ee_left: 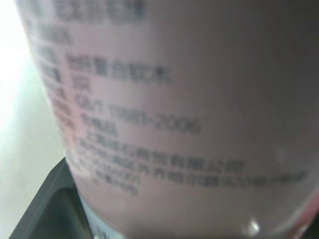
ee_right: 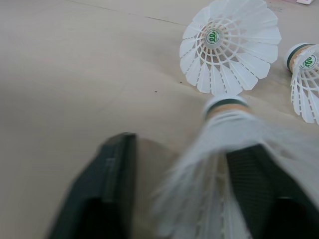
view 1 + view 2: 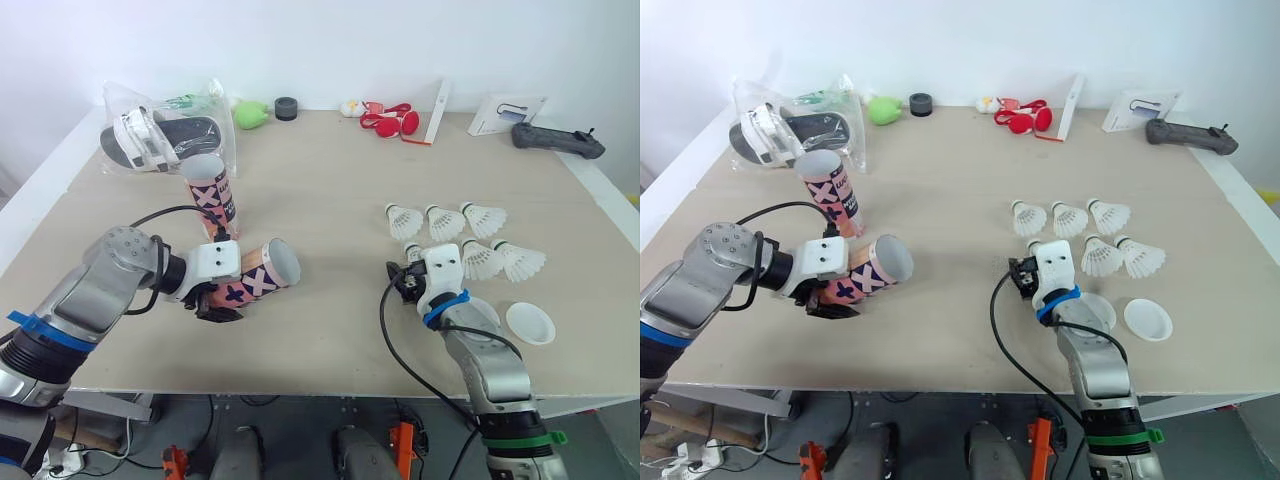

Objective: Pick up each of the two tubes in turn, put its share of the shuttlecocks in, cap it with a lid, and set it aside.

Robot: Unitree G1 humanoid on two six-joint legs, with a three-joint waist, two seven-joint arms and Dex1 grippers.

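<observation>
My left gripper (image 3: 214, 302) is shut on a pink patterned tube (image 3: 262, 272), held tilted low over the table with its open mouth facing right; its printed wall (image 1: 164, 124) is close up in the left wrist view. A second pink tube (image 3: 212, 195) stands upright just behind it. Several white shuttlecocks (image 3: 445, 220) lie in two rows at the right. My right gripper (image 3: 405, 275) is low at the left end of the near row, open, with one shuttlecock (image 2: 219, 149) between its fingers, cork pointing away. One white lid (image 3: 530, 323) lies near the front edge, and another (image 3: 1098, 308) sits partly under my right arm.
Along the back edge lie a clear bag with sandals (image 3: 160, 135), a green object (image 3: 252, 115), a black roll (image 3: 286, 107), red items (image 3: 392, 121), a white box (image 3: 505, 112) and a black controller (image 3: 558, 140). Bare tabletop (image 3: 330, 200) separates the tubes from the shuttlecocks.
</observation>
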